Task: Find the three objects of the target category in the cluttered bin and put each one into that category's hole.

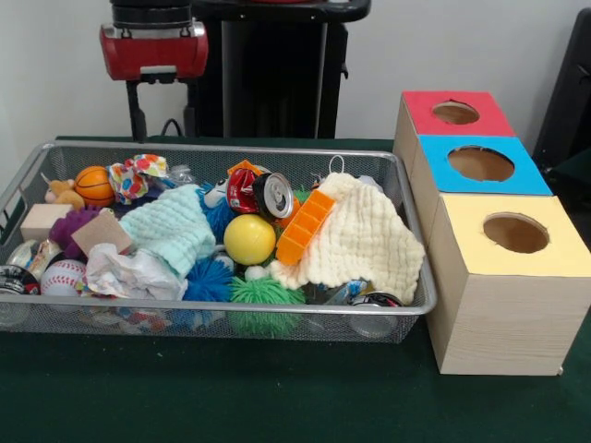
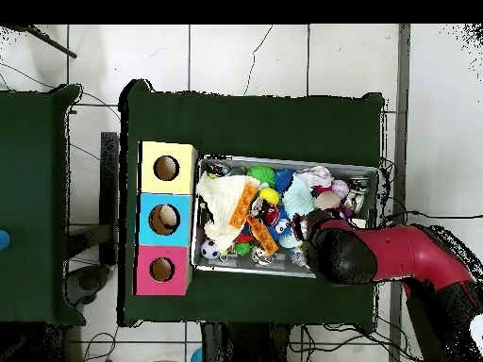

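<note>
Wire bin (image 1: 411,217) crammed with clutter, yellow ball (image 1: 249,239) central, arm (image 2: 396,256) above

Arm shell: you see glossy red casing on the arm (image 2: 406,253) — rounded, tube-like from overhead.
Wrist end: a bulky black rounded housing (image 2: 340,253).
Front head: your front view shows a red block (image 1: 154,48) with a black ribbed cap above.
Underside: thin black struts (image 1: 137,109).
</note>
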`<action>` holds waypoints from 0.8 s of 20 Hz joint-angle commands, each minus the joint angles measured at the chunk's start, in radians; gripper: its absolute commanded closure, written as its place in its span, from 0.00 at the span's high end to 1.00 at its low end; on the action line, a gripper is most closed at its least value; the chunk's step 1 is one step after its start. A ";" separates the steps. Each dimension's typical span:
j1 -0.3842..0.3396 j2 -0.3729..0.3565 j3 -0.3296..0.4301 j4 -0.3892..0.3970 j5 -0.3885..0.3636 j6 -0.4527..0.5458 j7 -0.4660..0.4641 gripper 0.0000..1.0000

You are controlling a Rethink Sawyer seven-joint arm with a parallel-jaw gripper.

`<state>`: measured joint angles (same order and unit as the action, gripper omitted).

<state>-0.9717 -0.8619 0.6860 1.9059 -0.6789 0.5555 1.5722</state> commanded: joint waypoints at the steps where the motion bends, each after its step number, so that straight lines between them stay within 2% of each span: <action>1: -0.021 0.051 0.048 -0.067 -0.100 0.096 -0.291 1.00; 6: -0.042 0.073 0.066 -0.092 -0.098 0.127 -0.324 1.00; 16: -0.035 0.177 0.023 -0.097 -0.199 0.032 -0.255 1.00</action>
<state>-1.0105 -0.7631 0.6963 1.8559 -0.7742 0.5561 1.5662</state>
